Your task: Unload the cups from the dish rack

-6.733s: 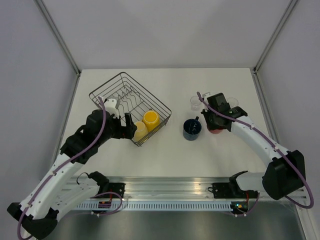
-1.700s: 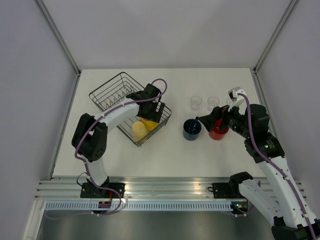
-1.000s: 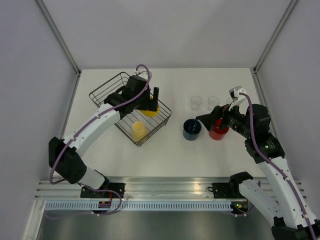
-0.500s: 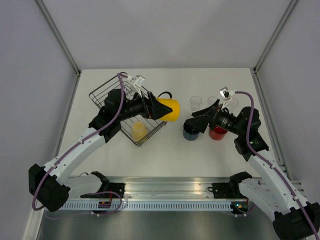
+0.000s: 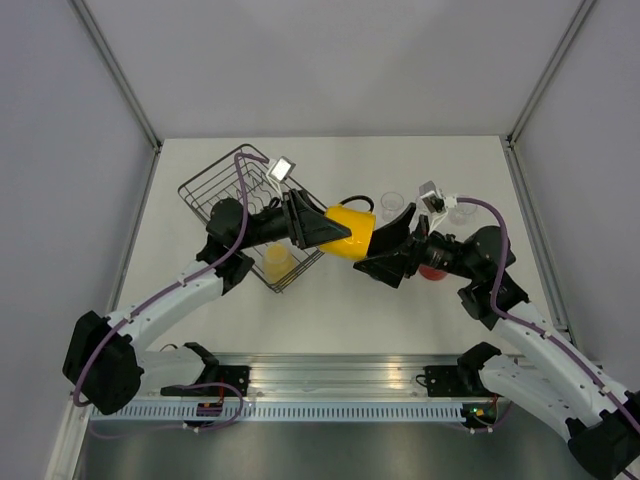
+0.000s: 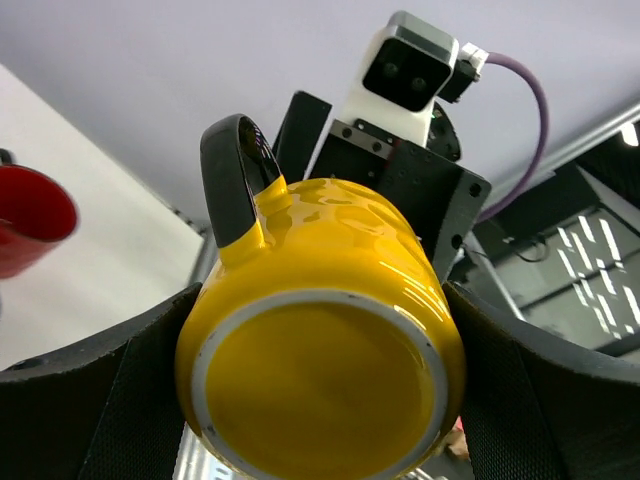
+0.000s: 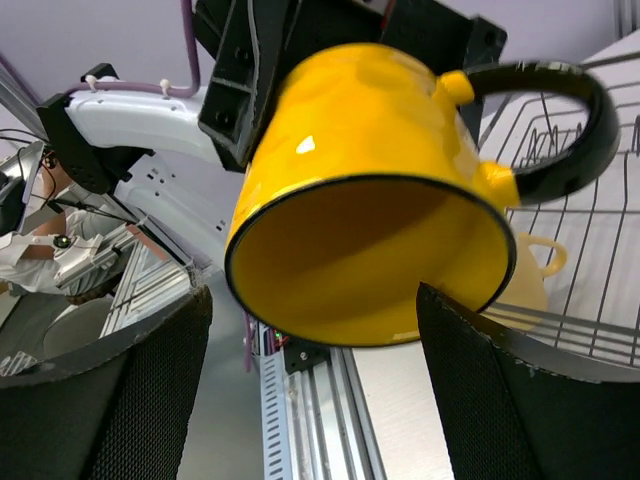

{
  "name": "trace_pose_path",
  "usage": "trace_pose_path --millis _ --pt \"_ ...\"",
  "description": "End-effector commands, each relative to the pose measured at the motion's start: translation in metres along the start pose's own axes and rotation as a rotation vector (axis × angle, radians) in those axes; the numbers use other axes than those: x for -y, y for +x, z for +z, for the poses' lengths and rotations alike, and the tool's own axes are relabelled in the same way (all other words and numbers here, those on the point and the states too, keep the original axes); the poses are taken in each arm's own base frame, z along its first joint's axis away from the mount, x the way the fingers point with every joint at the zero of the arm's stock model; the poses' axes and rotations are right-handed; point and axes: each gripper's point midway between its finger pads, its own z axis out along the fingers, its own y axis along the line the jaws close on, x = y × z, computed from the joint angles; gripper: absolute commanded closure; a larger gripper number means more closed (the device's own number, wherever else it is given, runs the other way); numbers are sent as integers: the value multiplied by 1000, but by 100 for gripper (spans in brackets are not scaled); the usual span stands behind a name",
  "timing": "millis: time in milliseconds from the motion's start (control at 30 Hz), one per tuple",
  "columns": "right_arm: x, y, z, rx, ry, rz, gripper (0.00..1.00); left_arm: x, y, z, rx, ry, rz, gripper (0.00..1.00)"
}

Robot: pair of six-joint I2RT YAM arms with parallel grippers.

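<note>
Over worktop (image 5: 330, 160) centre, top view: orange-yellow mug (image 5: 358, 235) aloft, clamped at its base by left end effector (image 5: 335, 232), clear of dish rack (image 5: 205, 185) at 9 o'clock. Long axis 9-to-3, mouth toward right end effector (image 5: 383, 243), spread wide at 3 o'clock. Left wrist: base centred, squeezed both sides. Right wrist: mouth straight ahead, handle at 2 o'clock, jaws apart, not touching. Probably a handover; right arm nearer the rim.

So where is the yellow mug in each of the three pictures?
Top external: the yellow mug is at centre, between the two arms.
Left wrist: it fills the middle, base towards the camera.
Right wrist: upper centre, open mouth towards the camera.
Shared landmark: its black handle.
</note>
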Motion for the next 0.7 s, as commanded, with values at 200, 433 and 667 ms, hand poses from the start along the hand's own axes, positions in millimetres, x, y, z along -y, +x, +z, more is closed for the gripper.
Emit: trace_pose_path --millis 200,433,667 --pt "-32 -28 9 107 -124 -146 27 60 -1 3 53 217 -39 98" --pt "-39 -26 13 104 -148 -164 35 49 1 9 86 180 -103 98" --pt "-38 -22 16 100 -146 -183 83 41 3 13 80 143 -143 98"
